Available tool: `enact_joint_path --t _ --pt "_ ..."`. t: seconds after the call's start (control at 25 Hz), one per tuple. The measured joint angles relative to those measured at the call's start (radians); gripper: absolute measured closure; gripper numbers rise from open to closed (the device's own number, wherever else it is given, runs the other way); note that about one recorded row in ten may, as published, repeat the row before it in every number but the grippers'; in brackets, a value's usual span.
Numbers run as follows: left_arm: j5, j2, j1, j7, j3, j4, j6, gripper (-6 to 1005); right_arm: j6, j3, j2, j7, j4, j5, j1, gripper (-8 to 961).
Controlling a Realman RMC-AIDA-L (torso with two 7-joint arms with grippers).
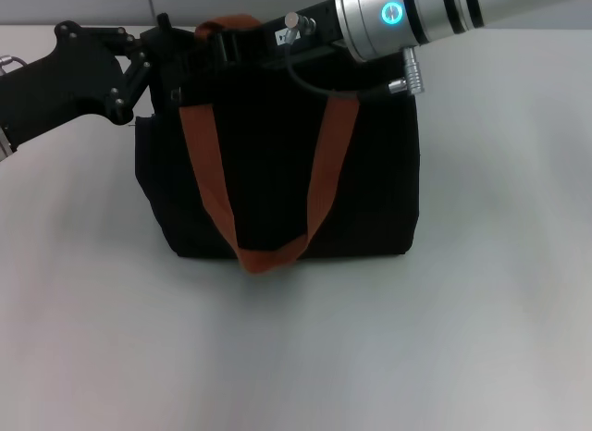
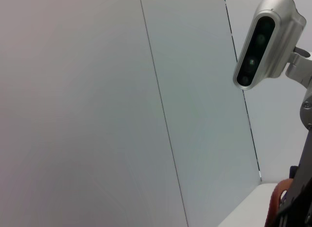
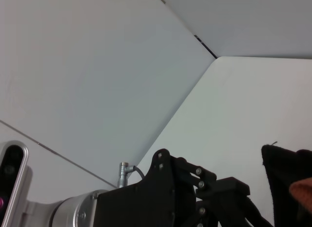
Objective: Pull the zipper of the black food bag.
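Head view shows the black food bag (image 1: 277,172) standing upright on the white worktop (image 1: 481,311), one orange-brown strap handle (image 1: 319,172) draped down the near face, the other at the top far side. Both arms meet at the bag's upper edge, on its far side. The left gripper (image 1: 153,56) reaches in from the robot's left to the top left corner, while the right gripper (image 1: 240,44) comes in from the right across the top, its silver wrist over the bag's upper right.

The zipper, by the task, runs along that upper edge, so its long axis lies left to right across the view, between the two grippers. Neither the zipper line nor its pull tab can be made out against the black fabric and black hardware. The left jaws are nearly shut, but whether they are clamped on anything cannot be told from any view, nor can whether the right jaws are apart, together, or clamped on anything.

Right wrist view catches a corner of the bag with a scrap of orange strap, and the other arm's black gripper in front of it. Left wrist view shows mostly wall.

Judging by position, any pull must travel along the top edge, left to right or back.
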Motion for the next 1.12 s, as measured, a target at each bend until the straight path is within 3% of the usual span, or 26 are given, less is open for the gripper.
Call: enact_joint_path --t 0.56,1.12 --pt "-0.007 0.007 -0.002 -0.009 -0.004 0.0 -0.009 972 -0.049 0.004 -0.006 0.075 -0.094 -0.001 -0.054 590" --pt "-0.003 0.0 -0.02 -0.028 0.0 0.009 -0.012 971 -0.016 -0.015 -0.001 0.076 -0.06 -0.001 -0.019 614"
